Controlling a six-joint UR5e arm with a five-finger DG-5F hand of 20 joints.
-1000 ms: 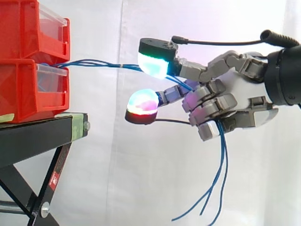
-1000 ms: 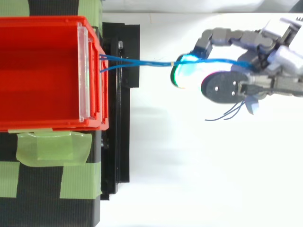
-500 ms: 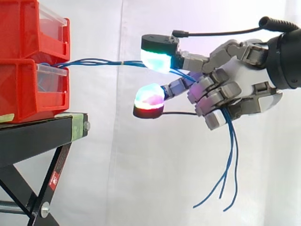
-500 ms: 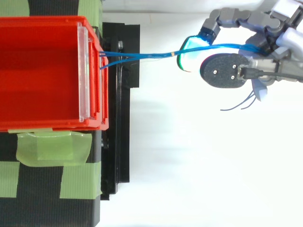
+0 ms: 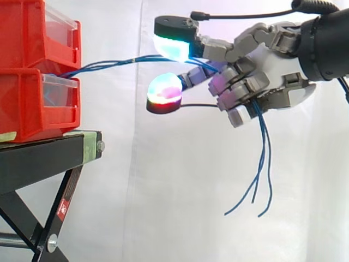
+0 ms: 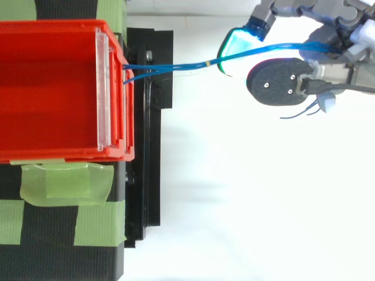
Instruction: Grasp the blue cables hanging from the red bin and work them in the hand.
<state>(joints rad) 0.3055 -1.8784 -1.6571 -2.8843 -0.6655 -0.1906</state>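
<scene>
Blue cables [image 5: 109, 64] run from the front of the lower red bin [image 5: 32, 103] rightward and slightly up into my hand [image 5: 262, 71]. The hand is curled shut on them, well right of the bins and at their level. The cables pass under a green-white glowing fingertip [image 5: 173, 46] and above a red-glowing fingertip [image 5: 164, 90]. Their loose ends [image 5: 260, 174] hang down below the hand. From above, the cables [image 6: 176, 67] leave the red bin [image 6: 53, 88] and reach the hand [image 6: 328, 52] at the upper right.
Two red bins are stacked on a black stand [image 5: 49, 158] with green tape [image 6: 64, 181] on its top. A white curtain hangs behind. Open space lies below and right of the stand.
The hand has risen and shifted slightly left with the cables still held, so the cables now slope upward from the bin. The dangling ends swung.
</scene>
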